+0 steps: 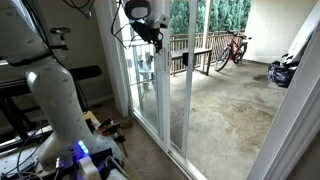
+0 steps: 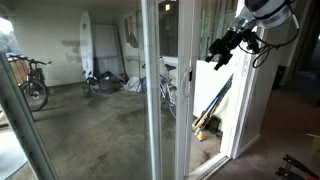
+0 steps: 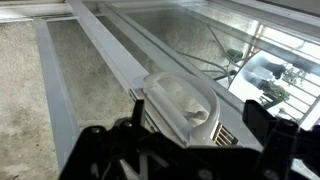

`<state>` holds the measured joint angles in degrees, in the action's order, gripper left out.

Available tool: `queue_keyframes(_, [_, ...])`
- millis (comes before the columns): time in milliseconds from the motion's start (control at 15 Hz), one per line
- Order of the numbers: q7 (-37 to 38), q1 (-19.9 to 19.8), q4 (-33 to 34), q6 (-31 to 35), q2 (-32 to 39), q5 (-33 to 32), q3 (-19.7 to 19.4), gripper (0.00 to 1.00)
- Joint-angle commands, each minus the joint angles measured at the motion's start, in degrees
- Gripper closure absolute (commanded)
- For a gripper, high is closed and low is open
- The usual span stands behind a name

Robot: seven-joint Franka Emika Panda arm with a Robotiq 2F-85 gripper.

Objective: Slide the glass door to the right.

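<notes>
The glass door (image 1: pixel 150 95) is a tall clear pane in a narrow white frame, standing upright in front of the patio. My gripper (image 1: pixel 150 30) hangs high up beside the door's right-hand white post (image 1: pixel 166 80), and it also shows in an exterior view as the gripper (image 2: pixel 222 50). In the wrist view the gripper (image 3: pixel 195 118) is open. Its dark fingers (image 3: pixel 262 125) stand on either side of a white loop handle (image 3: pixel 185 100) on the door frame (image 3: pixel 105 45), without visibly touching it.
The white robot arm (image 1: pixel 60 95) and its base stand left of the door. Outside lie a concrete patio (image 1: pixel 230 105), bicycles (image 1: pixel 235 45), a railing (image 1: pixel 190 55) and a surfboard (image 2: pixel 87 45). A white jamb (image 1: pixel 290 120) runs down the right edge.
</notes>
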<state>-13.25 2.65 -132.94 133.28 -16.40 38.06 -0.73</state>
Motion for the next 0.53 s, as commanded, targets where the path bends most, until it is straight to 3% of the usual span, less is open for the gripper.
queue_keyframes(0, [0.3,1.2,-1.0,6.3,1.7,-0.1,0.8,0.0])
queue_keyframes(467, [0.6,4.0,6.8,9.7,10.5,0.3,2.1,0.0])
